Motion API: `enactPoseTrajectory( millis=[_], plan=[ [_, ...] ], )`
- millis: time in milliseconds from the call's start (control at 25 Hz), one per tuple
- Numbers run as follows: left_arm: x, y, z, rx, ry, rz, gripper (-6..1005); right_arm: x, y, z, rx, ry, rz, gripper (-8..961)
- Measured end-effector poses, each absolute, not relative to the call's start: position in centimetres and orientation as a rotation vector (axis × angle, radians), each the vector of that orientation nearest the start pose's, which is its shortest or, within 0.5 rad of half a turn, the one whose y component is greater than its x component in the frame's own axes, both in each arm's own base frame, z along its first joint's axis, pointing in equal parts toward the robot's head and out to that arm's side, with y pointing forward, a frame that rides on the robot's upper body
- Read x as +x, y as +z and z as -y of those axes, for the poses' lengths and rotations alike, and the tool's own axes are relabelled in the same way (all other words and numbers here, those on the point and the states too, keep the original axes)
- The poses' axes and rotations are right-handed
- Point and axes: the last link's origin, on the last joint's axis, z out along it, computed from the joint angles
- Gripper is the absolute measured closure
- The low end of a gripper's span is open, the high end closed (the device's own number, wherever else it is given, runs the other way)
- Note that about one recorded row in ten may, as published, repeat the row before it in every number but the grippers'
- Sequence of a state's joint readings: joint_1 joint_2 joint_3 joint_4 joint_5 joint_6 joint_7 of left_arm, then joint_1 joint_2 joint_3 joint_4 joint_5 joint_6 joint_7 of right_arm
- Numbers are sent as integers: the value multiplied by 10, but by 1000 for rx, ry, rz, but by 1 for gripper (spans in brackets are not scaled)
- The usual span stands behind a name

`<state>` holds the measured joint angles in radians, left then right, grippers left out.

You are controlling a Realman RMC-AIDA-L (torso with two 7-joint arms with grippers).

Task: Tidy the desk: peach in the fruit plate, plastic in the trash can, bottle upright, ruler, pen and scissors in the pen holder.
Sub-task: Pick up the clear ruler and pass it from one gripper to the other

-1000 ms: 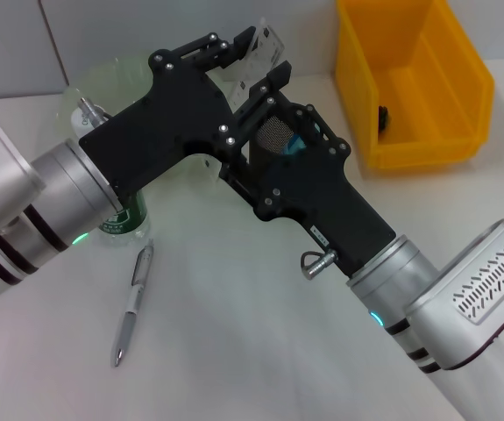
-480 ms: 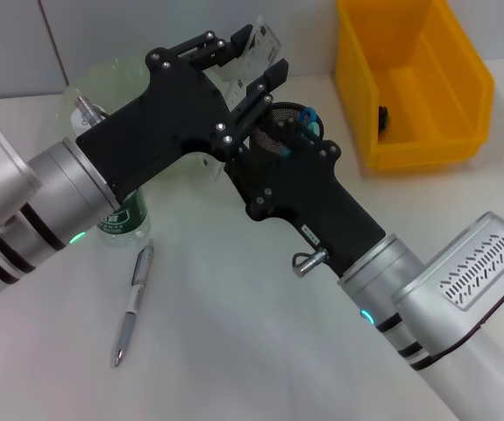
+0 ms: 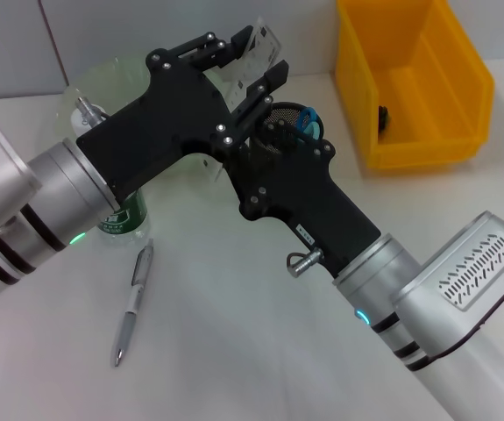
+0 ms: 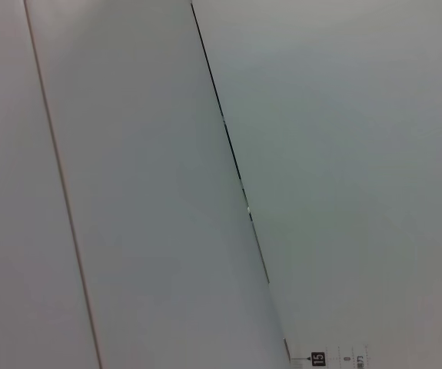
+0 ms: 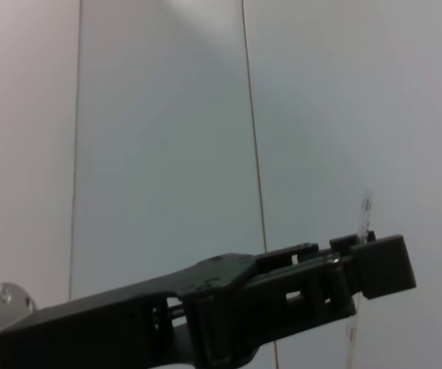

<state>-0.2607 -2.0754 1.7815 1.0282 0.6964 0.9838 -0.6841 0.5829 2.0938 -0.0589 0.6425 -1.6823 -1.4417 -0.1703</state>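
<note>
Head view: my left claw point(image 3: 238, 66) reaches across the white worktop point(image 3: 234, 351), its fingers pinched on the clear ruler point(image 3: 259, 48), which stands tilted above the mesh pen holder point(image 3: 280, 140). My right claw is raised near that holder, partly hidden under my left claw; its fingers are parted and closing. Blue scissor handles point(image 3: 304, 117) show at the holder's rim. The green-labelled bottle point(image 3: 118, 215) stands upright behind my left forearm, with the pale green fruit plate point(image 3: 89, 83) beyond it. The pen point(image 3: 133, 303) lies flat on the worktop, near the bottle and apart from the holder. The yellow trash can point(image 3: 414, 88) stands at the far right with a small dark object inside.

Left wrist view: mostly wall panels point(image 4: 128, 192); the ruler's printed end point(image 4: 320, 358) shows at one edge.

Right wrist view: my left claw point(image 5: 374, 265) crosses the frame in black, the ruler point(image 5: 363, 223) held edge-on against the wall.
</note>
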Motion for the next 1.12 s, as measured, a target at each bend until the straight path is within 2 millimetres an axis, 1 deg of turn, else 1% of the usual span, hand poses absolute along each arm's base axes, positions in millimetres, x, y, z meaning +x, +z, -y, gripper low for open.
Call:
enactPoseTrajectory(
  millis=[320,400,640,840,1120],
  plan=[
    [-143,-38,-320,-2270,-1069,-86,480,166,-113,-276,-1919,1163,-346,755],
    [-144,-38,-321,-2272,-1067,-83,478,165,-114,-278,-1924,1156,-361,764],
    [-144,-39,-321,-2275,-1065,-81,472,158,-118,-277,-1953,1165,-351,830],
    [-144,-39,-321,-2274,-1064,-90,467,159,-117,-276,-1935,1164,-368,885],
    [-145,-40,-319,-2274,-1061,-94,460,164,-113,-275,-1890,1159,-395,890]
  ],
)
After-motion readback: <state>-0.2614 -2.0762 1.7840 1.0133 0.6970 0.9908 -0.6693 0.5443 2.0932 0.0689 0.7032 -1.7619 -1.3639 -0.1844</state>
